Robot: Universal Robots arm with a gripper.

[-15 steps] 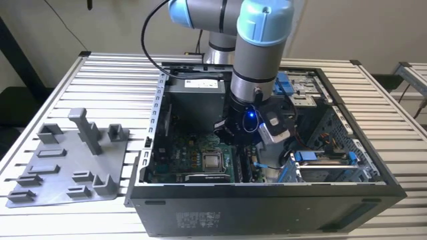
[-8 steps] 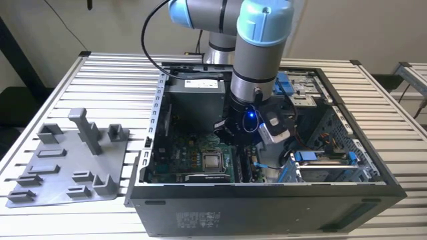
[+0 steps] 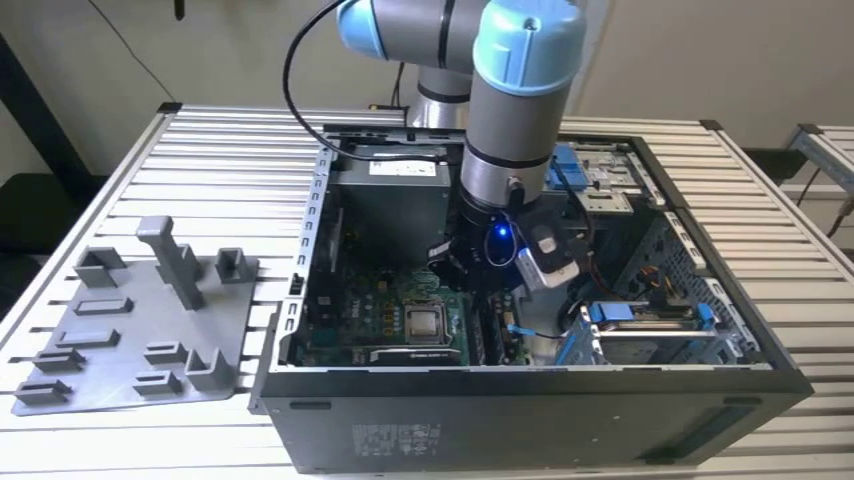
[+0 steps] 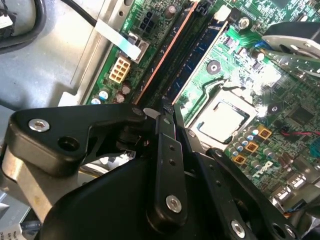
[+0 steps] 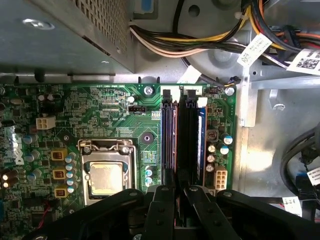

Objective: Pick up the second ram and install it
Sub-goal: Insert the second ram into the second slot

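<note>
In the exterior view, the arm is seen reaching down into an open computer case (image 3: 534, 410) that sits on a slatted counter (image 3: 214, 160). The hand (image 3: 467, 265) is lowered deep inside, just over the green motherboard (image 3: 387, 315). A grey holder tray (image 3: 134, 330) is left well away from the hand, outside the case towards the exterior view's left. In the second wrist view, the hand (image 4: 167, 107) is shown with its fingers (image 4: 167, 145) pulled in close, so only a thin gap is left. The second ram (image 4: 175, 52) is seen as a long dark strip running straight out ahead of the fingertips, lined up with the memory slots, and its near end is tucked in between the fingers. The processor socket (image 4: 222, 117) is found just to one side of the hand, on the same board. In the first wrist view it's much the same story: the hand (image 5: 180, 192) is nearly closed and pinched on the near end of the second ram (image 5: 187, 135), which stands on edge in the slot row and stretches away from the fingertips. The processor socket (image 5: 106, 177) is set beside the hand, and a bundle of cables (image 5: 200, 45) is seen far beyond the stick's other end. How fully the stick is seated can't be told.
</note>
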